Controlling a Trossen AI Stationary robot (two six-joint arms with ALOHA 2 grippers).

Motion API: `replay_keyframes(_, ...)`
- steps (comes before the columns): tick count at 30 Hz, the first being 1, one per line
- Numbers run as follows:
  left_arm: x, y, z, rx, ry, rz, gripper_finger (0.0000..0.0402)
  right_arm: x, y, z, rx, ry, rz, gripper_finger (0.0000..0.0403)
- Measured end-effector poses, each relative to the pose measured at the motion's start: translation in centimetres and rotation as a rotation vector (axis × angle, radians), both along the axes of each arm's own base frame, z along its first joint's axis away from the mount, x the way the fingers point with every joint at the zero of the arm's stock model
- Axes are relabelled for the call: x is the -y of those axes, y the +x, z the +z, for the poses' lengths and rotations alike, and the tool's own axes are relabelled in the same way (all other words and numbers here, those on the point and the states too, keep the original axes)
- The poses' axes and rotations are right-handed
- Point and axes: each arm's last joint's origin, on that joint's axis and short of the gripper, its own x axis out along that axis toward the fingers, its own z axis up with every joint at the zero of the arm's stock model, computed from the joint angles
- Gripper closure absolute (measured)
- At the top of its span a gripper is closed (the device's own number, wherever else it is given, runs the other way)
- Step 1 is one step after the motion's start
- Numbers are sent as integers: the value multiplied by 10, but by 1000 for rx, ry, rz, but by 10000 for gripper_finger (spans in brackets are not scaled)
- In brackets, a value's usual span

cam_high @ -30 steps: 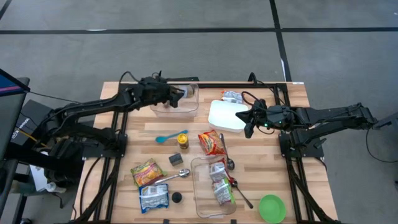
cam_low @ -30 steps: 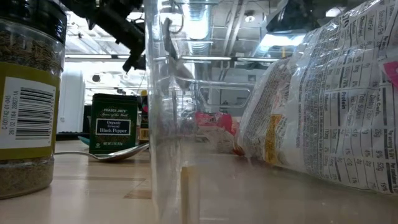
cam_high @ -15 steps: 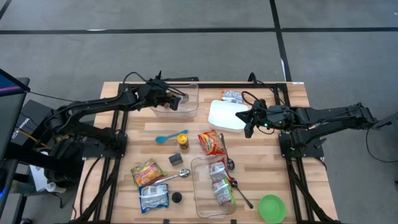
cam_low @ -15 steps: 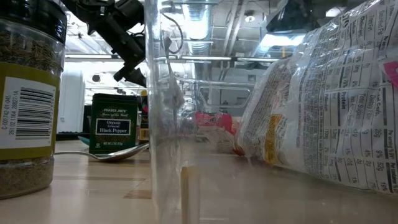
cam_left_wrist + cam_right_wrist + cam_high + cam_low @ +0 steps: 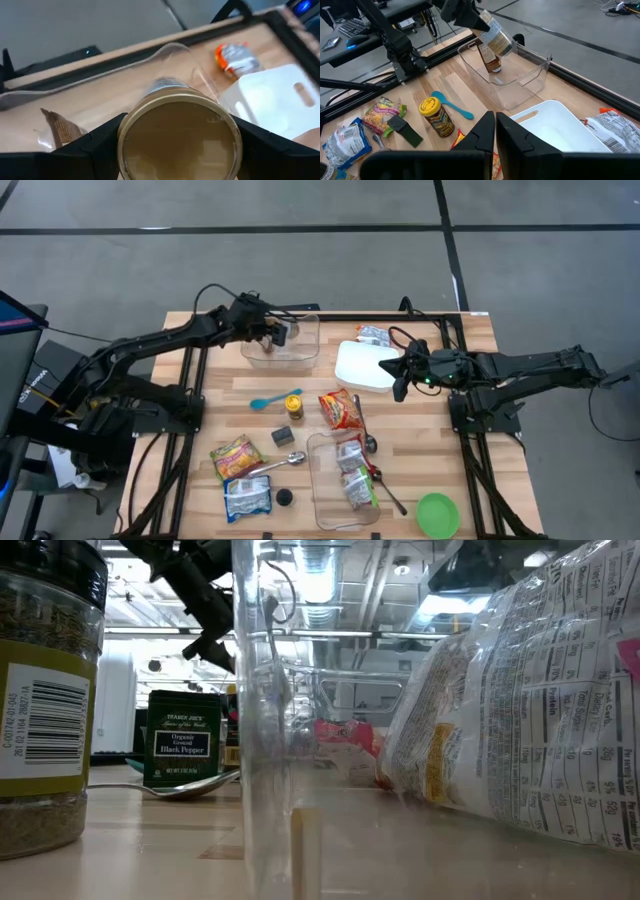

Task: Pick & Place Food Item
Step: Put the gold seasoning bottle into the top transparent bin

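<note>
Over the clear bin point(image 5: 303, 355) at the far left, my left gripper point(image 5: 272, 330) is shut on a glass jar with a gold lid point(image 5: 496, 37). The jar hangs tilted above the bin, base lower than lid. A brown bottle point(image 5: 490, 61) stands inside the bin. In the left wrist view the gold lid point(image 5: 179, 135) faces the camera. My right gripper point(image 5: 495, 131) is shut with nothing in it, above the white container point(image 5: 365, 365) at the far right. My left gripper pinches the jar at its lid end point(image 5: 125, 131) between its two fingers point(image 5: 95, 145), one on each side. The fingers slant down from the table's left and lie along the jar. The jar is lifted clear, tilted, its base pointing down into the bin.
A second clear bin point(image 5: 322, 498) with packets stands near the front. Around it lie a red noodle packet point(image 5: 340, 410), a yellow-lidded jar point(image 5: 293, 406), a blue spoon point(image 5: 265, 402), a pepper tin point(image 5: 281, 436), two packets point(image 5: 236, 457), metal spoons and a green bowl point(image 5: 438, 515).
My left gripper has tipped more steeply downward over the far clear bin and drawn back slightly toward the table's left. It kept its hold on the jar, whose base now points further down.
</note>
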Motion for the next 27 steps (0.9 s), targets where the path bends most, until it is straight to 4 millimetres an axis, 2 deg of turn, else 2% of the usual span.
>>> replay_keyframes(16,-28,45,-9,-208,-124,-22,116,0,0,0,-1,0,0,392)
replay_keyframes(20,-38,48,-20,-239,-148,-3,116,0,0,0,-1,0,0,392)
replay_keyframes(27,-52,39,-34,-304,-197,47,116,0,0,0,-1,0,0,392)
